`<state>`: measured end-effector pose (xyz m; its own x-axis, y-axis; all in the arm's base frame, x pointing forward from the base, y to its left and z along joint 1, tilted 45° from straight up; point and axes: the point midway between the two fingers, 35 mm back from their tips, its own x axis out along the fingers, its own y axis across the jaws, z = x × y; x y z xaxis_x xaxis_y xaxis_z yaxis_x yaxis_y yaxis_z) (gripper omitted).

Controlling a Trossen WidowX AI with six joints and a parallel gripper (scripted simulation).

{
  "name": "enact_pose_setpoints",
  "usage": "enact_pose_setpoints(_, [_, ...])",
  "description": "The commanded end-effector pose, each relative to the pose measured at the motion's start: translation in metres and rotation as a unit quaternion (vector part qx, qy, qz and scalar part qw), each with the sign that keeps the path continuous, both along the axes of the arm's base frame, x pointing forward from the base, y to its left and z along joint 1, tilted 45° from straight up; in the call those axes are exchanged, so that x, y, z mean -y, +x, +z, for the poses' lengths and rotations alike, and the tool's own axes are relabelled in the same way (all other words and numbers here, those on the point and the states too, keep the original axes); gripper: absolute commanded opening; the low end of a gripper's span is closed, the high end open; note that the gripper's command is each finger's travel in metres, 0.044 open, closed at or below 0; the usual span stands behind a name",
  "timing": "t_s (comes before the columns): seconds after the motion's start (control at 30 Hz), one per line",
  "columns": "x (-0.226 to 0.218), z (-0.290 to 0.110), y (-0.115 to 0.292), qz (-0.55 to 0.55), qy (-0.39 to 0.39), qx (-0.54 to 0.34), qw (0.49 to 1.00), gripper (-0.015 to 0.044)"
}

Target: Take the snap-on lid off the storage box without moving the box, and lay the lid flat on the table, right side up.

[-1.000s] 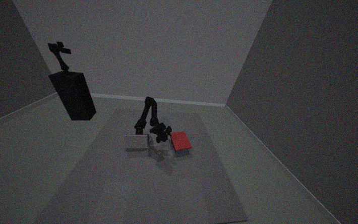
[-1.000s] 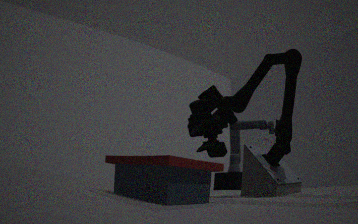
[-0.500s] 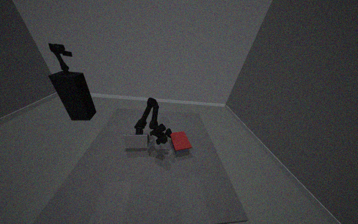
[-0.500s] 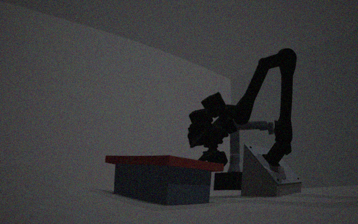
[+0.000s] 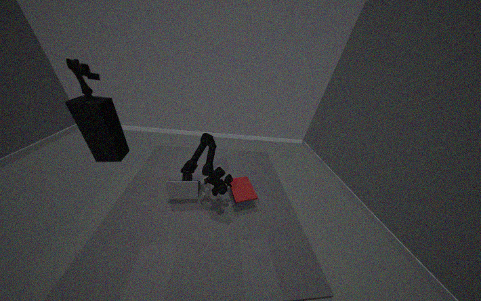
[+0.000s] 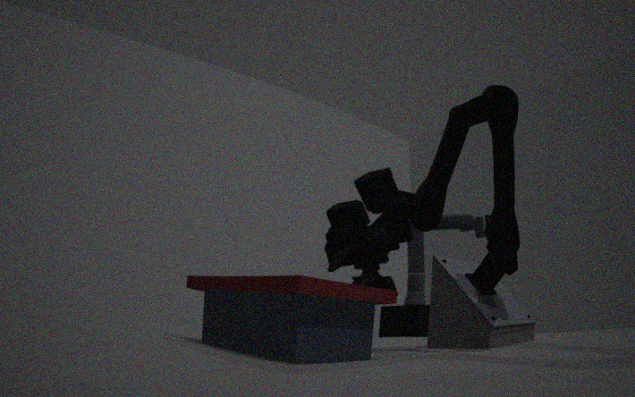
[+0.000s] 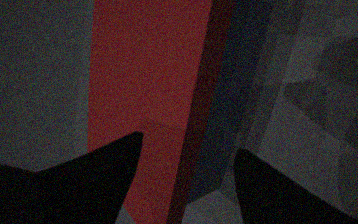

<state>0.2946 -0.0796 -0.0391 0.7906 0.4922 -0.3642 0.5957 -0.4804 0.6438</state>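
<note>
The red lid (image 5: 243,189) (image 6: 300,284) (image 7: 145,65) sits level on top of the dark blue storage box (image 6: 252,323) (image 7: 240,60), its rim overhanging the walls. The box stands on the table (image 5: 213,259). My gripper (image 6: 373,282) (image 7: 189,140) is open and empty, at the side of the lid that faces the arm's base. In the wrist view one fingertip shows over the lid's top and the other outside its long edge. In the exterior view the lid hides the lower ends of the fingers, so contact cannot be told.
The arm's pale wedge-shaped base (image 5: 183,190) (image 6: 453,313) stands beside the box, with a gap between them. A second arm (image 5: 83,79) (image 6: 461,222) stands farther off on a black pedestal (image 5: 101,131) (image 6: 403,321). The scene is dim and grainy.
</note>
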Motion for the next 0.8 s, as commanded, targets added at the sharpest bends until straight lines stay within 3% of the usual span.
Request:
enact_pose_setpoints(0.0, [-0.003, -0.003, 0.006, 0.0, -0.001, -0.001, 1.0, 0.0235])
enact_pose_setpoints(0.77, [-0.025, -0.011, 0.033, -0.004, 0.007, 0.008, 1.0, 0.0235])
